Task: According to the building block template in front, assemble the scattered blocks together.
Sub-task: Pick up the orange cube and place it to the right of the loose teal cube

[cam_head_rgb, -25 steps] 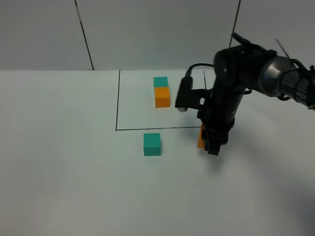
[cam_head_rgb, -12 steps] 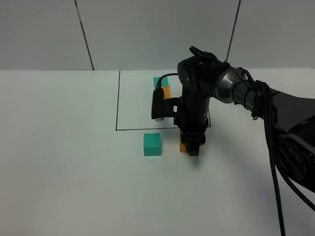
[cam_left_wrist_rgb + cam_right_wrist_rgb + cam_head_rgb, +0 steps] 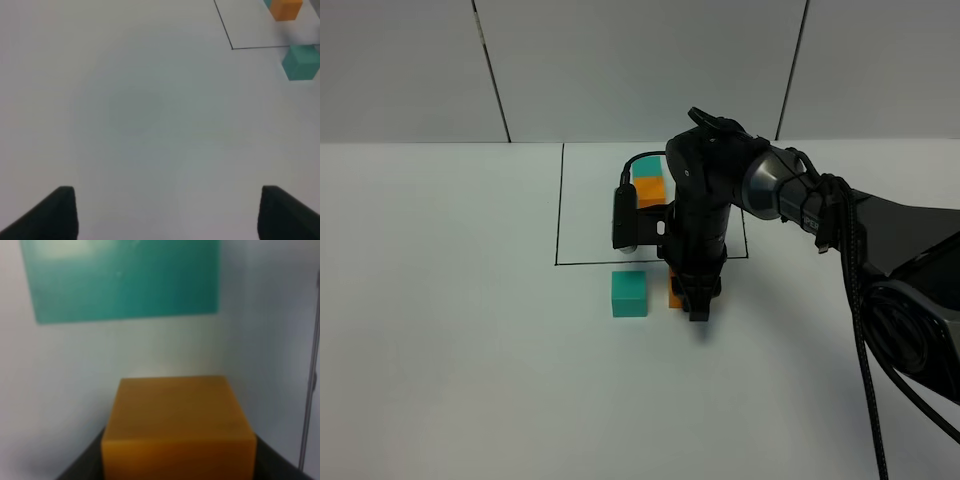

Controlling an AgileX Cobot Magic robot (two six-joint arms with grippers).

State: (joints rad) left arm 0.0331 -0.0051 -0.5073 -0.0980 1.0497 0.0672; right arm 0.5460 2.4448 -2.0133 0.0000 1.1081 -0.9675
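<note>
Orange block in right tool; now nearer teal block

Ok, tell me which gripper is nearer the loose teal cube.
Right. The right gripper, gripping the orange cube, is just beside the teal cube; the left gripper is far off.

On the table, the rectangular outline lies at the far middle. Inside it, near its far edge, sits the building block template: 2 cubes touching, 1 behind the other. Just in front of the outline's near line lie 2 more cubes. The left scattered block is 1. The right scattered block sits just beside it across a narrow gap, between the right gripper's fingers. The right arm stands partly before the template.
</note>
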